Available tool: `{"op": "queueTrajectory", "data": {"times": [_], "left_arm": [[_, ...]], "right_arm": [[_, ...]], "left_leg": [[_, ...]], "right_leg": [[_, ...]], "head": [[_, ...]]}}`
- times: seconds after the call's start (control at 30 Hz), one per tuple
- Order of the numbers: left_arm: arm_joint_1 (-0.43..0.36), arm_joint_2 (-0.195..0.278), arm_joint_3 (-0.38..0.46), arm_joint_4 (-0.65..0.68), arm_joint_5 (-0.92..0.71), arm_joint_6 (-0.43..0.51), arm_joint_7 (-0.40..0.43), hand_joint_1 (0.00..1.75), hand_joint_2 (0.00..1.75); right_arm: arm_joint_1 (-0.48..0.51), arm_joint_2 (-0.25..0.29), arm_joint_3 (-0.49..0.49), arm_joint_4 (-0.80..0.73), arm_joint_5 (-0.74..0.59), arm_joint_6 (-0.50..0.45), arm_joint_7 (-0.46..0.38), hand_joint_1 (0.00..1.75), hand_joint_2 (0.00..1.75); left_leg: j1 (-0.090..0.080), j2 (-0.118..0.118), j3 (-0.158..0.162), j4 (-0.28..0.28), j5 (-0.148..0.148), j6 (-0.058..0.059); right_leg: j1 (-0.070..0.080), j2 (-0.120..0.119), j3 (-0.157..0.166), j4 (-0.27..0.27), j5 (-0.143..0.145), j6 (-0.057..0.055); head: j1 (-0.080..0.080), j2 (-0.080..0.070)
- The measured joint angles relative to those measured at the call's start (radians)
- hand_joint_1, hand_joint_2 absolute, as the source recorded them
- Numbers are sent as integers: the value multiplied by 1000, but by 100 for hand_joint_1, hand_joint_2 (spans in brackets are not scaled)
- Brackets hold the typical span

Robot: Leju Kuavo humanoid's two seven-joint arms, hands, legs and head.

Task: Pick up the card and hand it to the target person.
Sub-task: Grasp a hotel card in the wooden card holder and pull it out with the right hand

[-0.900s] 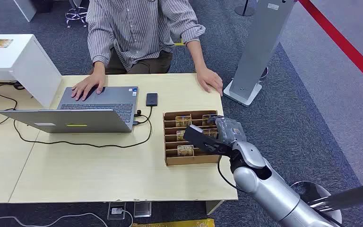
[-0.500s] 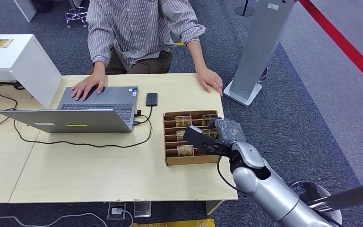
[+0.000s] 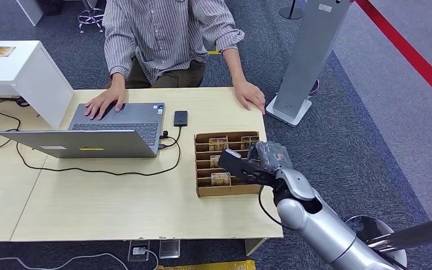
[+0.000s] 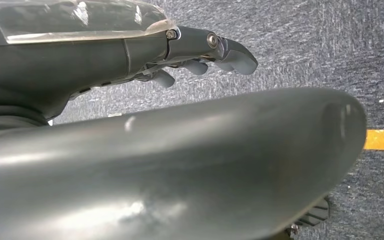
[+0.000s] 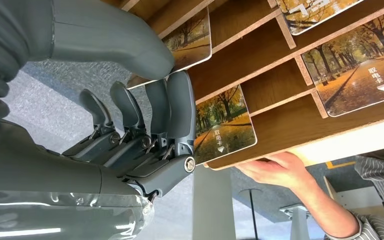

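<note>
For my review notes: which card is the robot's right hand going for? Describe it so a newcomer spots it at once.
On the pale wooden table, right of the laptop, sits a brown slotted card holder. Several autumn-tree cards stand in it. The target card is in the holder's right column beside the right hand; unlike its neighbours, a finger lies along its edge.

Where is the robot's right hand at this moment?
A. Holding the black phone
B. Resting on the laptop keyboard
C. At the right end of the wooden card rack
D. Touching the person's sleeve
C: the right hand is at the right end of the card rack, its fingers beside a card in a slot.
</note>
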Motion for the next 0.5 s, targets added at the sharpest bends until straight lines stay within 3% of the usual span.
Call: {"op": "queueTrajectory", "data": {"times": [0.07,0.5], "left_arm": [[0,0,0,0,-6,4,0,0,175],[0,0,-6,0,-25,28,33,0,175]], "right_arm": [[0,0,-1,0,0,0,0,170,175],[0,0,-2,0,-4,0,-8,175,175]], "left_leg": [[0,0,0,0,0,0],[0,0,0,0,0,0]], "right_leg": [[0,0,0,0,0,0],[0,0,0,0,0,0]], "head": [[0,0],[0,0]]}}
